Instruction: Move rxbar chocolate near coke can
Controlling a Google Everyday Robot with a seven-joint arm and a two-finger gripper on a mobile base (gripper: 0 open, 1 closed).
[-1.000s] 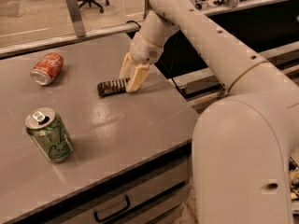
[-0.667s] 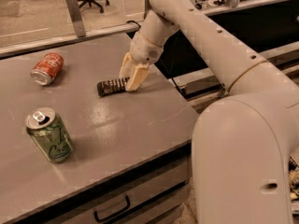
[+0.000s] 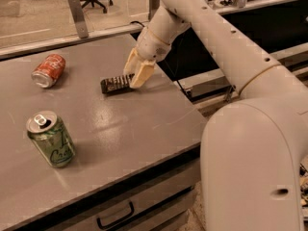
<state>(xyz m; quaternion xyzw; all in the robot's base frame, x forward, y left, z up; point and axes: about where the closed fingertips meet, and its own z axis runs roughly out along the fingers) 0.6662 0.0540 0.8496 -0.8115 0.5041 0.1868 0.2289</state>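
Gripper [image 3: 136, 75] low over the grey table [image 3: 144, 124], fingers [image 3: 143, 73] narrow, pinching the right end of the rxbar chocolate [image 3: 114, 84]. Bar lies flat, pale lettering unreadable. Coke can [image 3: 48, 70] on its side, well left. Green can [image 3: 50, 138] upright, scribbled lettering illegible.

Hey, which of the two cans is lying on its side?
The orange-red coke can, the one farther back; the green can stands upright. The hand is at the rxbar chocolate.
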